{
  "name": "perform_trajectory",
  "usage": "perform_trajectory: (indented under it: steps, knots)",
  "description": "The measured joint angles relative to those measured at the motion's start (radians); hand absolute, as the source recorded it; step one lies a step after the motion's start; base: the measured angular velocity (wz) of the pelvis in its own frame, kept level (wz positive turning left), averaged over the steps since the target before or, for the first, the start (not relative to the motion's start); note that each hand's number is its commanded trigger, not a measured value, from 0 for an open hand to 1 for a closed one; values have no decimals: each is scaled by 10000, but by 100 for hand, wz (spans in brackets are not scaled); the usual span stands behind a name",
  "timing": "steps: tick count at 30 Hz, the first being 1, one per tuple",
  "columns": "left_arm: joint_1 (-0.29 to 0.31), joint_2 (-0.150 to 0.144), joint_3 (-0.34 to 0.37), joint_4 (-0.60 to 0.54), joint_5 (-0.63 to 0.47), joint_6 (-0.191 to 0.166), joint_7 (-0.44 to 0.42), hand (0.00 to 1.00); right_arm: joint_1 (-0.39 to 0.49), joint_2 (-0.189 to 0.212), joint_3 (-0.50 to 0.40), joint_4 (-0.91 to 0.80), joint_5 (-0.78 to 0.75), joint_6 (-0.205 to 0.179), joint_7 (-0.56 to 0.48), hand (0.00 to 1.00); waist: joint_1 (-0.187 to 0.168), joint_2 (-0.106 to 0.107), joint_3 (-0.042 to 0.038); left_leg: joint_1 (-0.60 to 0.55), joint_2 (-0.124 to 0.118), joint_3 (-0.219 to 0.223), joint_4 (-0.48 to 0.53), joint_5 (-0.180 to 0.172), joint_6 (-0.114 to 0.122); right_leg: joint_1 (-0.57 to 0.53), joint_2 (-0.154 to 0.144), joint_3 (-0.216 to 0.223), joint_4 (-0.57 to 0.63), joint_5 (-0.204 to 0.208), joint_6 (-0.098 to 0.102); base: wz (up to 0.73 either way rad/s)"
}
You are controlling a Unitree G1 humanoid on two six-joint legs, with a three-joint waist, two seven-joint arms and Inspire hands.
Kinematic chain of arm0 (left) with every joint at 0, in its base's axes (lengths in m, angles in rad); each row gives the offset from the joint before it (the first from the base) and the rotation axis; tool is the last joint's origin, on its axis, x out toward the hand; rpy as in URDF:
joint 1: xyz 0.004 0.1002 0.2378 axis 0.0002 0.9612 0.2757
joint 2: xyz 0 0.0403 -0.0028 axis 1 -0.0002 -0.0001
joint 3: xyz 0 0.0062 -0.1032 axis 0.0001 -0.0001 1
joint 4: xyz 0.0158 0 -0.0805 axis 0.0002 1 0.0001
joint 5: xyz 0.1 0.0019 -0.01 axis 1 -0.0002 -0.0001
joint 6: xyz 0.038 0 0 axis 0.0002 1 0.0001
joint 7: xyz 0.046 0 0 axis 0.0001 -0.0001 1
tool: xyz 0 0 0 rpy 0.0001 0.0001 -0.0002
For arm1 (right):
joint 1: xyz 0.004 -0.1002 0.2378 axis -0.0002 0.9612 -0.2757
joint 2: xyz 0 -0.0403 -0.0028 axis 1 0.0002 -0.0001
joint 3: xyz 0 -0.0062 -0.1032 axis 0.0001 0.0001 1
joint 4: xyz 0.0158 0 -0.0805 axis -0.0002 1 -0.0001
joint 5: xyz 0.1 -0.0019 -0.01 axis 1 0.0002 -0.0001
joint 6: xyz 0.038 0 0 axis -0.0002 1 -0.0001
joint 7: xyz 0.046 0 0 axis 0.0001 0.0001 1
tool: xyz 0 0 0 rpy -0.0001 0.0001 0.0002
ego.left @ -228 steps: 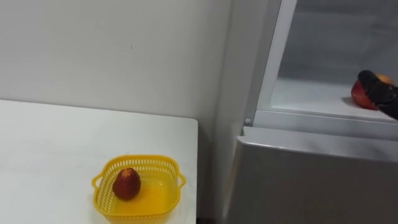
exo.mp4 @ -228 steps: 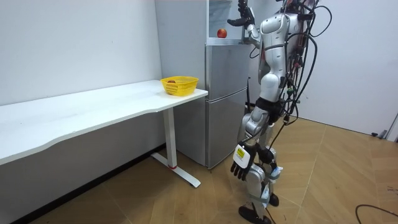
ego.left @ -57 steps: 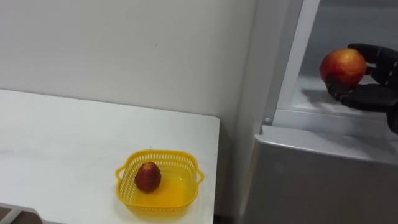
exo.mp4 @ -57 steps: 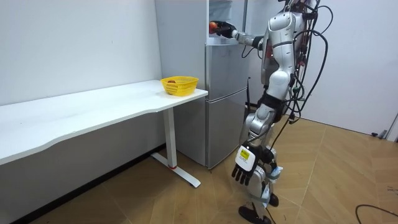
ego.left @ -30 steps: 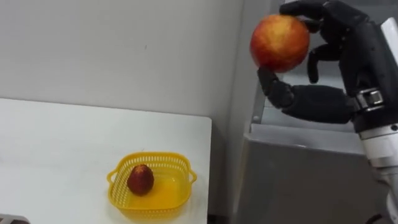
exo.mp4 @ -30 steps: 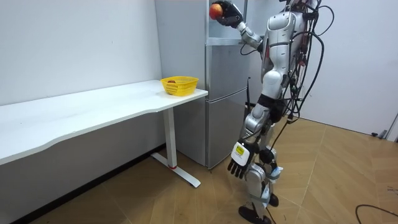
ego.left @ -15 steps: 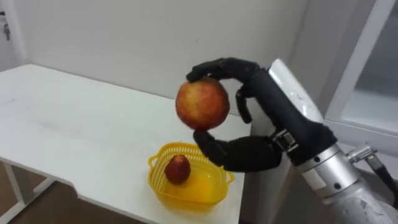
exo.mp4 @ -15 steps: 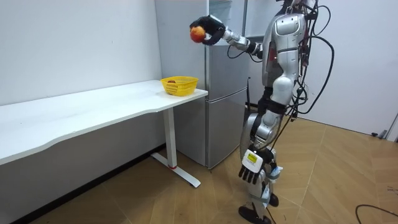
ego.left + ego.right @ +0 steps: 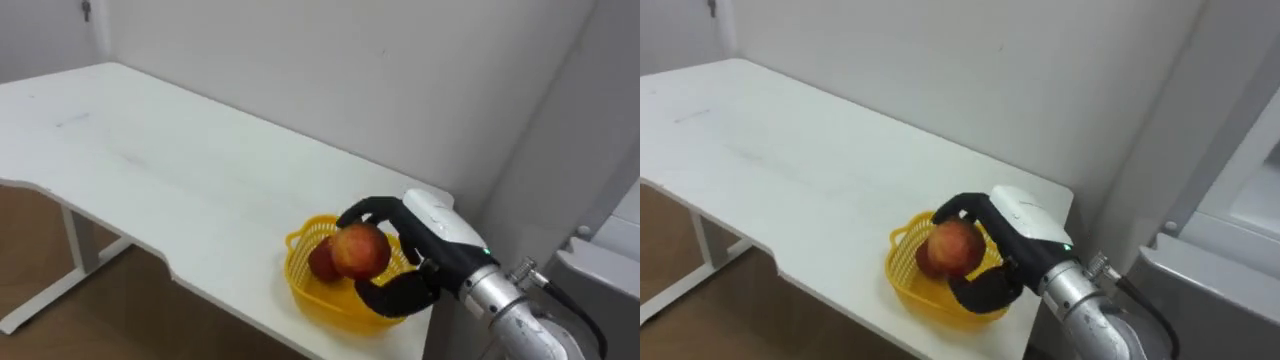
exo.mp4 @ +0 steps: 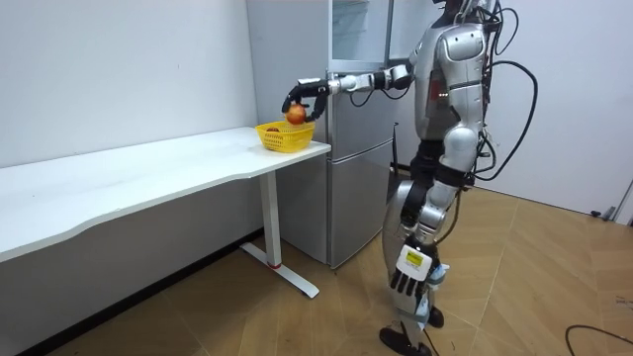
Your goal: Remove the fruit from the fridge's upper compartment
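The robot stands before the fridge (image 10: pixel 361 158), its right hand (image 9: pixel 428 262) stretched out with fingers and thumb curled around a red-and-yellow apple (image 9: pixel 359 251). The apple is held just over the yellow basket (image 9: pixel 298 276) at the end of the white counter (image 9: pixel 150 170), where a darker red fruit (image 9: pixel 321 262) lies. The left hand (image 10: pixel 409 273) hangs by its leg, fingers loose.

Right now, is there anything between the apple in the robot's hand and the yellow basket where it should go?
Nothing covers the yellow basket: its top is open under the apple that the right hand holds. A darker red fruit already lies inside, just left of the apple, so the apple may come down against it.
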Motion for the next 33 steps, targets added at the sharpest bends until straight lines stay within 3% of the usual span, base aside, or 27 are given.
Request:
perform_trajectory:
  steps: [3,7,10,11,12,29,33]
  knots:
    - [17,58,-8,11,-11,72,13,0,-9,-64,135,552,12,119,-1,100,158,-117,13,-55,-35,-113,22,3,4,-8,-22,-32,-1,-1,2,11]
    - [-20,176,-8,11,-6,69,35,0,-18,-121,243,901,150,142,-6,100,209,-360,81,-126,-46,-252,100,3,4,12,-26,-160,-3,-1,2,11]
    - [-20,265,-7,8,-9,66,44,0,-26,-121,246,1070,412,137,-76,100,236,-418,139,-168,-56,-273,158,3,3,19,-33,-222,-4,-1,2,4]
    - [-20,291,-6,8,-14,66,46,0,-38,-121,247,1146,534,123,-83,7,238,-432,152,-178,-57,-286,169,2,3,18,-32,-222,-4,-1,2,0]
    - [-19,341,-3,8,-13,67,46,0,-86,-123,261,1346,848,126,-83,0,253,-449,156,-228,-59,-299,189,0,0,-8,-30,-224,-4,-1,2,0]
    - [27,459,2,4,16,120,102,0,-349,-460,262,2134,1597,141,-79,0,415,-344,180,-275,-56,-230,319,-4,-6,-19,-18,-176,1,-1,1,0]
    - [47,452,2,9,74,122,160,0,-349,-569,261,2106,1619,98,-82,0,415,-305,128,-256,-59,-209,346,-4,-4,23,-24,-179,-1,0,1,0]
